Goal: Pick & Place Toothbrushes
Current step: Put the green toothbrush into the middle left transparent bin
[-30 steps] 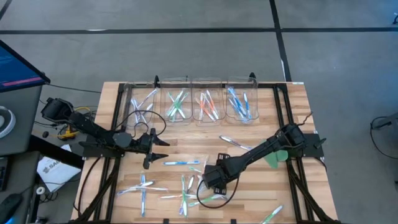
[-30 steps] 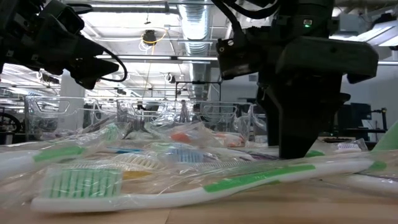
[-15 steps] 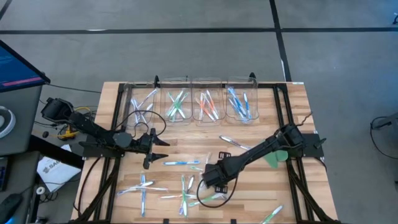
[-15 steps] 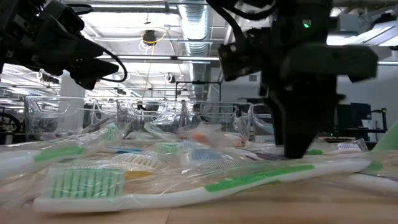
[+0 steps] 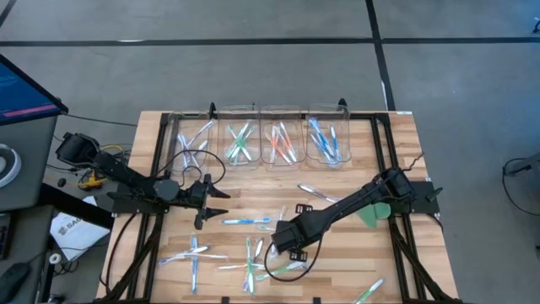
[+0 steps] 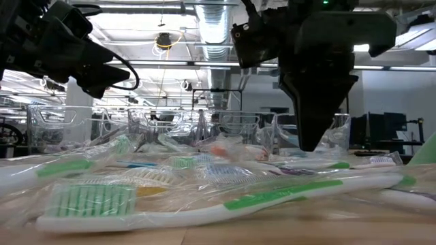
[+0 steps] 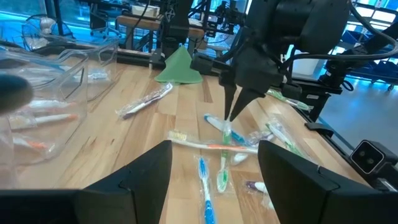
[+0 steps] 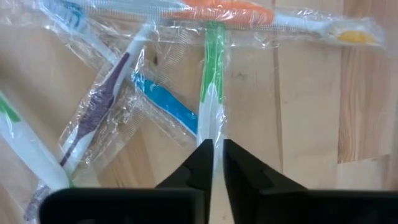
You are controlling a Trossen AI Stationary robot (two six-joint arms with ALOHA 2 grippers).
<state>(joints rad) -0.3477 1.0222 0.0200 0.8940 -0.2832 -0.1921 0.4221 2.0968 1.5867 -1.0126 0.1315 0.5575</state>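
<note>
The right gripper (image 8: 214, 163) sits low over the loose pile near the middle of the table, its two fingers pinched onto the white handle end of a green-accented toothbrush (image 8: 212, 81) in a clear wrapper. That brush lies among others, its far end tucked under an orange one (image 8: 217, 9) that crosses it. The left gripper (image 5: 211, 203) waits above the left half of the table with its fingers spread and nothing between them.

The wooden table (image 5: 396, 143) carries a row of four clear bins (image 5: 257, 135) along its far edge. Each already holds a few brushes, seemingly sorted by colour: bluish-white, green, orange, blue. So the job looks partly done, perhaps near the middle. Plenty remains: a scatter of loose toothbrushes (image 5: 194, 253) lies on the near left, more cluster around the right gripper, one lies between it and the bins (image 5: 316, 194), and one rests at the near right edge (image 5: 369, 292).

A flat green leaf-shaped piece (image 5: 371, 215) lies just beside the right arm and is no part of the sorting. Nearest the grip, a blue brush (image 8: 165, 102) and a purple one (image 8: 99, 115) lie against the green brush, their wrappers overlapping. My guess is that lifting the green one may drag the crinkled plastic or the orange brush along with it.
</note>
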